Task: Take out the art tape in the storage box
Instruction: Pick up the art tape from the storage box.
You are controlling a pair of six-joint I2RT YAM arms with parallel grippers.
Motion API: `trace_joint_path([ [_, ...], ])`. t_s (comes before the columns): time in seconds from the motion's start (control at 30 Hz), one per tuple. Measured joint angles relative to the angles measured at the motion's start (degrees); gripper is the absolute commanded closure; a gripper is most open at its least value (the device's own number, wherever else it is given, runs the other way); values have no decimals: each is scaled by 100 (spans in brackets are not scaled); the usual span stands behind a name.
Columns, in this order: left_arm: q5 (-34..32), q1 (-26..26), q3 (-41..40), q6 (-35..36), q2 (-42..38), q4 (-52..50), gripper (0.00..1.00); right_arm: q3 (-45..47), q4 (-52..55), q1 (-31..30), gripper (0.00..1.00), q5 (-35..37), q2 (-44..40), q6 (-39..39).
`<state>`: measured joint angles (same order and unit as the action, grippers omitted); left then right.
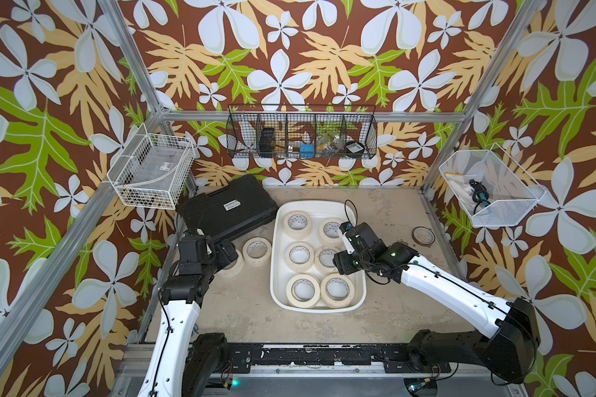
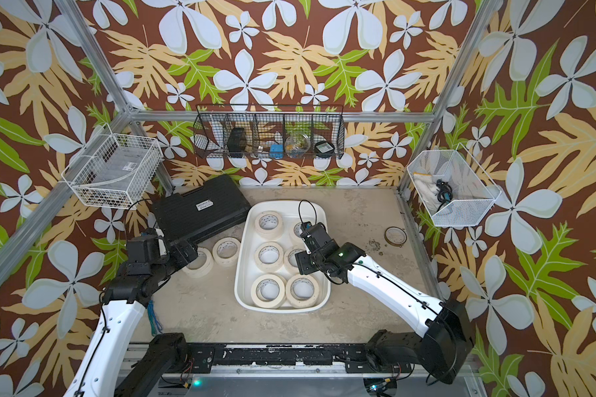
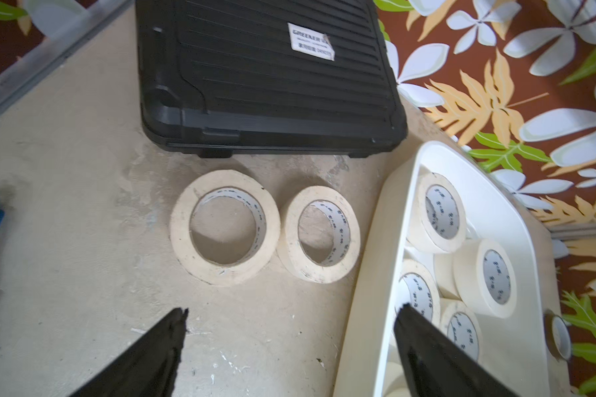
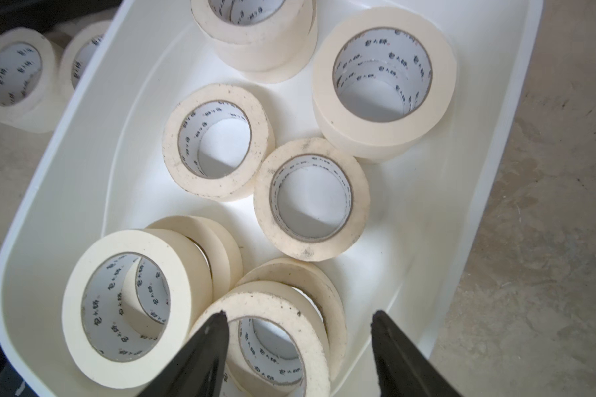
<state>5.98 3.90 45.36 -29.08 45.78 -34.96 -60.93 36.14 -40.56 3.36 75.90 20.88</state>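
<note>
Your right gripper [image 4: 300,318]: fingers spread, empty, bracketing a flat art tape roll [image 4: 276,302] directly below in the storage box [image 4: 83,154], hole axis up. Left gripper [image 3: 289,312]: spread wide, empty, over the table [image 3: 83,206] near two outside rolls [image 3: 181,227]. Right is nearer, so drop straight down.

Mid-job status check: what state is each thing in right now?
left end effector, open, empty
right end effector, open, empty, above the storage box
storage box, partly full, some rolls stacked
art tape in the box, lying flat, ungripped
art tape on the table, lying flat, beside the box
black case, closed
</note>
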Motion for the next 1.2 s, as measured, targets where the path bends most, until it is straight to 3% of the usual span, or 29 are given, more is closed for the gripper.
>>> trace_joint_path([
  [0.37,1191,0,-275,85,72,144,0,374,457,-144,33,63,280,-33],
  [0.87,1687,0,-354,267,149,273,0,577,452,-293,34,-20,575,-79],
  [1.2,1797,0,-387,323,144,293,0,634,396,-297,53,90,728,-74],
])
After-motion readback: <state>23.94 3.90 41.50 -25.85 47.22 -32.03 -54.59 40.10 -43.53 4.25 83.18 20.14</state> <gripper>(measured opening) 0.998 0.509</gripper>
